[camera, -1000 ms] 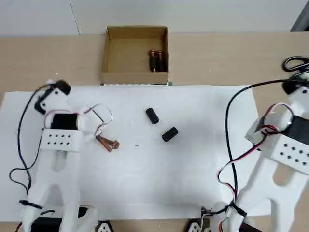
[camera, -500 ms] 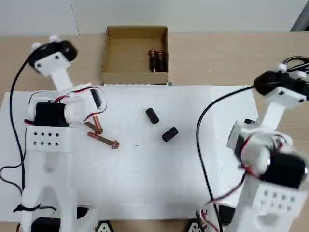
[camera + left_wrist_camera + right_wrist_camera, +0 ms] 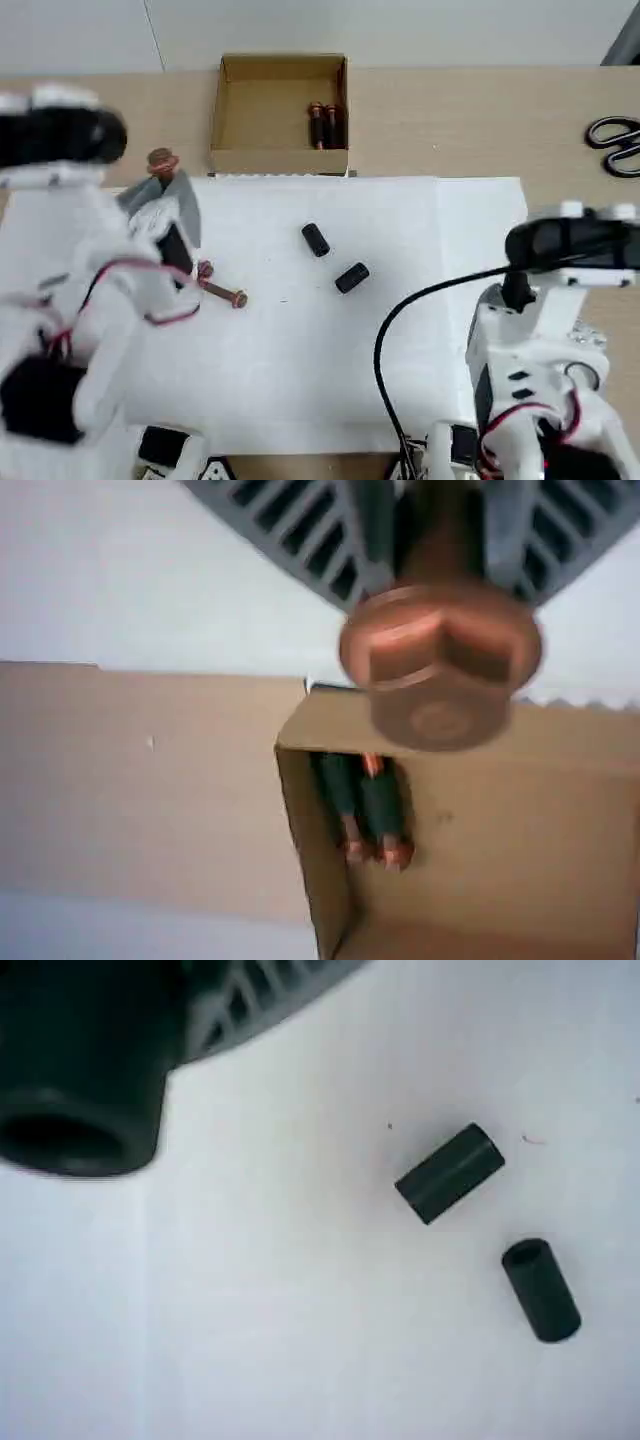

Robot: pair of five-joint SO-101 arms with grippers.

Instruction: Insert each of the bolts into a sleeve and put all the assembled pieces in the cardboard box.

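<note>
My left gripper (image 3: 166,190) is raised over the sheet's left edge, shut on a copper bolt (image 3: 162,160) whose hex head (image 3: 440,665) points towards the cardboard box (image 3: 500,780). A second bolt (image 3: 225,293) lies on the white sheet, with another copper head (image 3: 205,268) beside it. Two black sleeves (image 3: 315,240) (image 3: 351,277) lie mid-sheet, shown also as sleeves (image 3: 450,1173) (image 3: 541,1290) in the right wrist view. My right gripper (image 3: 110,1070) hovers above the sheet, shut on a black sleeve (image 3: 70,1110). The box (image 3: 278,160) holds two assembled pieces (image 3: 325,125).
Scissors (image 3: 615,140) lie at the table's far right. The white sheet (image 3: 330,370) covers the middle of the wooden table. The right arm's body (image 3: 540,350) stands at the sheet's lower right, with a black cable arching beside it.
Both arms have moved from their earlier poses. My left gripper took a bolt from the pile on the sheet and lifted it up towards the box.
</note>
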